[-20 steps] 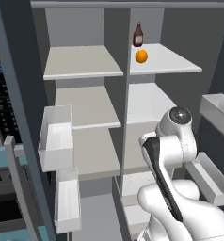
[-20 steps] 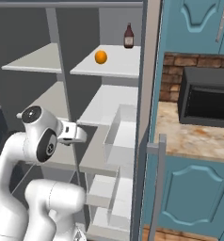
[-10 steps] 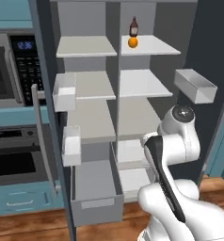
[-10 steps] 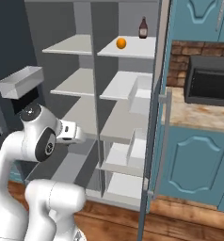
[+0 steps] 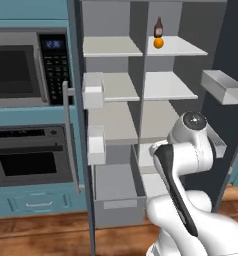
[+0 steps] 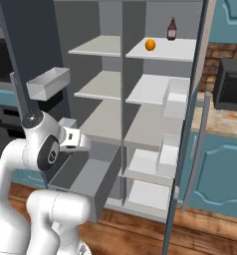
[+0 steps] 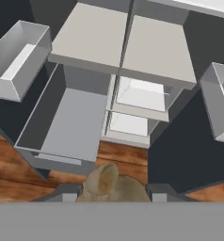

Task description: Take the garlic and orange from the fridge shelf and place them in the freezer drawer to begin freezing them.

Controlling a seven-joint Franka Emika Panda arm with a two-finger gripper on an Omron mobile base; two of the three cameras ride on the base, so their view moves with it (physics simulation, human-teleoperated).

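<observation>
You have one garlic (image 7: 106, 184) in the gripper (image 7: 113, 192) — the jaws are held wide apart around the beige bulb, its stem nub pointing up the hand view toward the open fridge. One orange (image 5: 158, 43) sits on the fridge shelf (image 5: 183, 47), just in front of one dark bottle (image 5: 158, 26), which stands upright behind it. One freezer drawer (image 5: 116, 192) is pulled out at the bottom left — its long axis runs out from the fridge toward you.
</observation>
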